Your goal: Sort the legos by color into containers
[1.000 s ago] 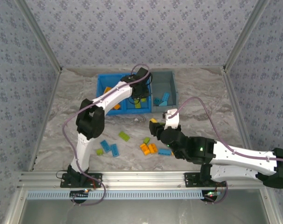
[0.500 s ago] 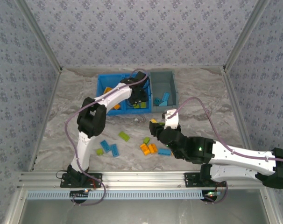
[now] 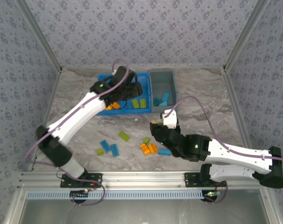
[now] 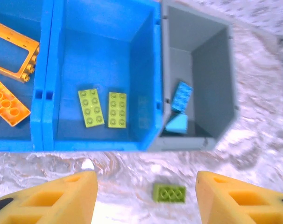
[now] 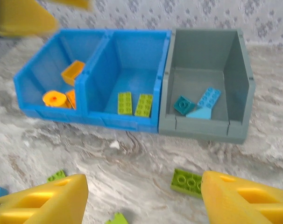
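My left gripper (image 3: 132, 89) hangs open and empty above the blue bin (image 3: 100, 93). Its right compartment holds two lime bricks (image 4: 91, 108), its left one an orange frame (image 4: 13, 49) and an orange brick (image 4: 8, 102). Blue bricks (image 4: 181, 95) lie in the grey bin (image 4: 211, 70). A lime brick (image 4: 169, 192) lies on the table in front of the bins. My right gripper (image 3: 155, 128) is high over the table, open and empty, with that lime brick (image 5: 187, 183) beside its right finger. Loose orange bricks (image 3: 148, 148), blue bricks (image 3: 115, 150) and green bricks (image 3: 124, 136) lie in front.
The grey bin (image 3: 162, 77) touches the blue bin's right side at the back of the marble table. Patterned walls and a metal frame close in the table. Bare table stretches to the far left and the far right.
My left gripper has opened and drawn back up and to the left from the blue bin's right compartment, and its elbow has swung down to the left. The right arm has barely moved.
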Controlling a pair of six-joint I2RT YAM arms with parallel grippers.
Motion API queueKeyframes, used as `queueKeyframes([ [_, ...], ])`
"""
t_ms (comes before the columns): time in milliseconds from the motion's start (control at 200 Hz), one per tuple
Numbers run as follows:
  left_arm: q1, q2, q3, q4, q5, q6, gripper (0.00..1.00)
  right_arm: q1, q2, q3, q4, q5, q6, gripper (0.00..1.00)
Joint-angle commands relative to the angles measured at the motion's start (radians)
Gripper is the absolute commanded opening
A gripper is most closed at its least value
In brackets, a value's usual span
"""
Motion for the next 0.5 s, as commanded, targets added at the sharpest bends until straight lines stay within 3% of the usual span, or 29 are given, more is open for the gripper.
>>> queueKeyframes([
  [0, -0.025, -0.121, -0.152, -0.03, -0.003, -0.035, 0.59, -0.011, 0.032, 0.05, -0.18, -0.037, 0.125, 0.67],
  [160, -0.089, -0.34, -0.386, -0.017, 0.018, -0.07, 0.6, -0.02, 0.053, 0.041, -0.317, -0.11, 0.253, 0.67],
  [240, -0.174, -0.455, -0.473, -0.026, -0.033, -0.105, 0.62, -0.062, 0.048, 0.032, -0.367, -0.157, 0.277, 0.67],
  [385, -0.341, -0.595, -0.587, -0.04, -0.135, -0.184, 0.66, -0.201, -0.007, 0.006, -0.304, -0.309, 0.147, 0.66],
  [495, -0.377, -0.633, -0.632, -0.061, -0.166, -0.228, 0.65, -0.269, -0.021, -0.008, -0.281, -0.388, 0.103, 0.66],
])
